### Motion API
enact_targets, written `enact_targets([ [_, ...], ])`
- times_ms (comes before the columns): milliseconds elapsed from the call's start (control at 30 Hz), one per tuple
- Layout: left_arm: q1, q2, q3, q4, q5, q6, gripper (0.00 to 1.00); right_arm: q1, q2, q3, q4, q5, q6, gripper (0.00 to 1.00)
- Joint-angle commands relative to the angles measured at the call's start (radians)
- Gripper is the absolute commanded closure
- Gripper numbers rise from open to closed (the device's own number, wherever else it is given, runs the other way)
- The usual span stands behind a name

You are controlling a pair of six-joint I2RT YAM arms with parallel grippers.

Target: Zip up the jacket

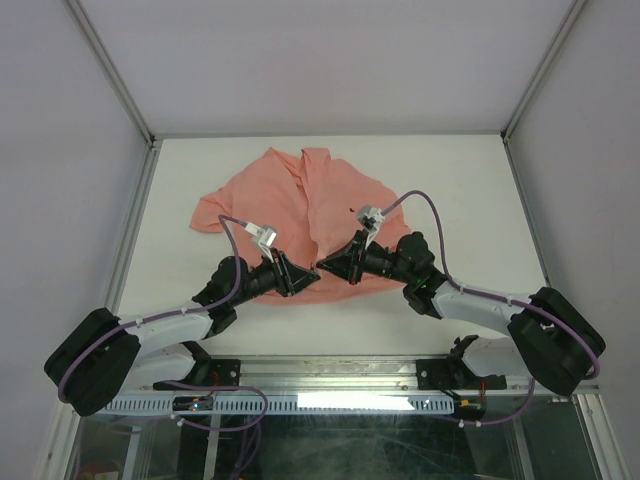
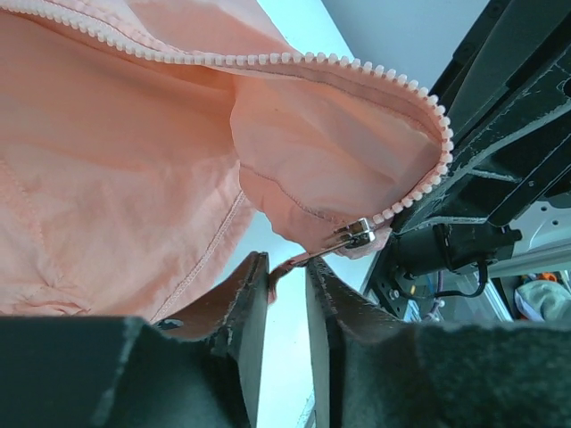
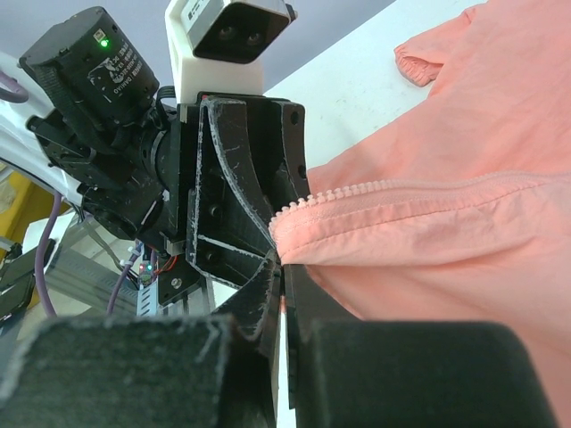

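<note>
The jacket [image 1: 300, 205] lies spread mid-table, its near hem meeting both grippers. The right gripper [image 3: 282, 267] is pinched onto the toothed zipper edge [image 3: 357, 189]. The left gripper [image 2: 287, 267] stands narrow just below the metal slider [image 2: 359, 234]. A pink strip sits in its gap, but whether the gripper holds it is unclear.

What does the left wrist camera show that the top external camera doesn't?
Only the left wrist view shows the zipper teeth and the small metal slider just beyond the left hand. Only the top external view shows the whole jacket spread on the white table, its dark chest mark and both arms in full. Both show salmon-pink fabric and the right hand close to the left one.
</note>
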Motion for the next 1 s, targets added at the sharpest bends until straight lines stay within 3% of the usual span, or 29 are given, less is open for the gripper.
enact_targets([
  [0,0.0,0.001,0.006,0.097,0.027,0.04,0.8,-0.003,-0.033,-0.001,0.077,-0.013,0.003,1.0],
  [200,0.001,-0.023,-0.007,0.061,0.026,0.035,1.0,-0.014,-0.042,-0.003,0.076,-0.006,0.005,1.0],
  [667,-0.016,-0.087,-0.064,-0.123,-0.024,-0.069,1.0,-0.079,-0.074,0.013,0.035,-0.009,0.013,1.0],
  [967,-0.015,-0.266,0.061,-0.335,-0.089,-0.045,0.67,-0.079,-0.078,-0.015,-0.059,-0.029,-0.004,1.0],
])
